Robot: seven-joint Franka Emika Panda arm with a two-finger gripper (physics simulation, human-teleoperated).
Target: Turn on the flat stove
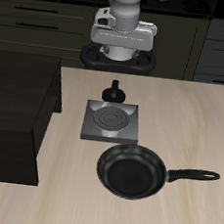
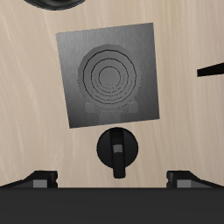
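Wrist view shows your gripper (image 2: 112,179) spread wide, fingertips apart either side of the black knob (image 2: 116,150), holding nothing. That knob sits beside the flat stove (image 2: 108,77), just off its plate. Exterior view puts the frying pan (image 1: 132,171) at the stove's five o'clock on the bench (image 1: 34,209).

No readable text, labels, brands, numbers or signs in either view.

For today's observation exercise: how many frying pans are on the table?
1. The pan lies just in front of the stove, its handle pointing sideways along the table. No other shows; the dark cabinet could hide something.
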